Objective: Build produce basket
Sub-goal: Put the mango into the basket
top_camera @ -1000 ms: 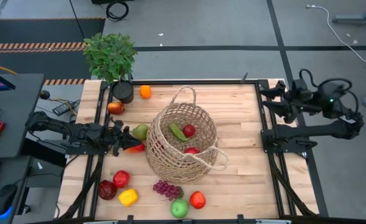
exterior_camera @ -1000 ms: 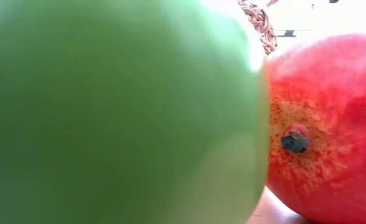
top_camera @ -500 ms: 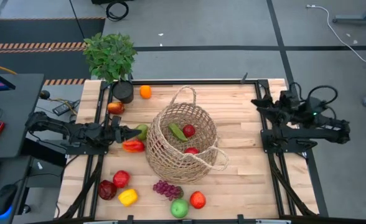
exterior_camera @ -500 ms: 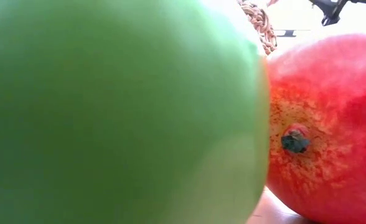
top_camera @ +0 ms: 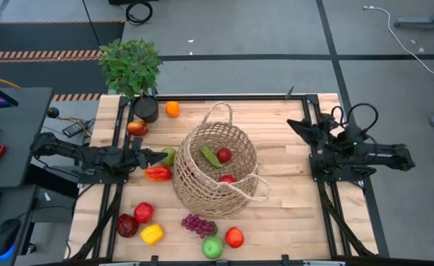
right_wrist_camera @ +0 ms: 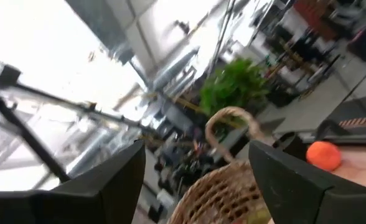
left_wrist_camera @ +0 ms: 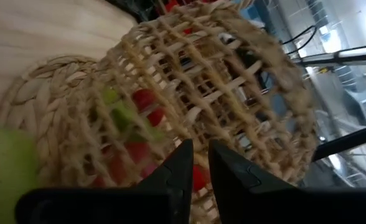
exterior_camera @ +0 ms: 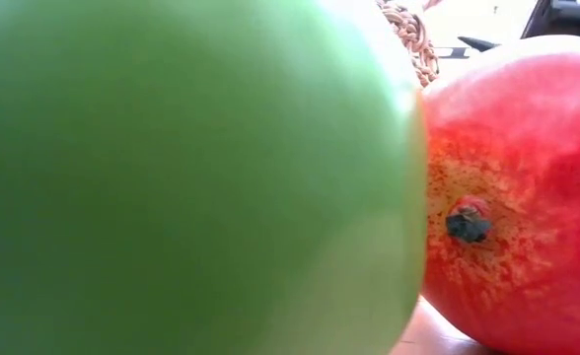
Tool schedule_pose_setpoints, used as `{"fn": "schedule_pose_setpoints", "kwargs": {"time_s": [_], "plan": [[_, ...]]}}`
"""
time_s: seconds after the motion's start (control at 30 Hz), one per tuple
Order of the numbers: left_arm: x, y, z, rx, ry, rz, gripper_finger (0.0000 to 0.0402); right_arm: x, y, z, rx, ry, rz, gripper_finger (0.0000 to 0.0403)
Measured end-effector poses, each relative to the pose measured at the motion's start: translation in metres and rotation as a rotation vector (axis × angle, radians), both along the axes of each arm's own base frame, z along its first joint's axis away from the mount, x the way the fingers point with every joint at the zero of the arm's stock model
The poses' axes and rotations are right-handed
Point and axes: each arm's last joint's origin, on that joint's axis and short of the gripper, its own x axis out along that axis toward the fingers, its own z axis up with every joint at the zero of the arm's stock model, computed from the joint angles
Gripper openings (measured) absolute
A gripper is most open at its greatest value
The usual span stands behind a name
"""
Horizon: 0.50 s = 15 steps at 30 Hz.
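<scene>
My left pincer [top_camera: 152, 157] sits pressed together, empty, at 9 o'clock of the basket [top_camera: 215, 171], beside a green pear [top_camera: 168, 155] and red pepper [top_camera: 158, 174]. My right pincer [top_camera: 297, 125] hangs apart at 3 o'clock. The basket stands mid-counter [top_camera: 283, 214]; more produce lies along 6 o'clock.

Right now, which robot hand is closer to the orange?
Left. The left gripper sits a short way from the orange, beside the basket. The right gripper is across the table, past the basket.
</scene>
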Motion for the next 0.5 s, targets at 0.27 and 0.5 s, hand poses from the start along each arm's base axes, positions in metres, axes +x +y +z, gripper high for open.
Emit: {"fn": "schedule_pose_setpoints", "kwargs": {"time_s": [0.27,0.5], "plan": [[0.000,-0.001,0.000,-0.023,-0.007,-0.022,0.0055,0.003,-0.003,-0.019,0.006,-0.060,-0.093,0.0288],[-0.006,-0.003,0.060,0.391,-0.045,-0.177,0.0055,0.001,-0.002,-0.024,-0.029,-0.149,-0.074,0.0288]]}}
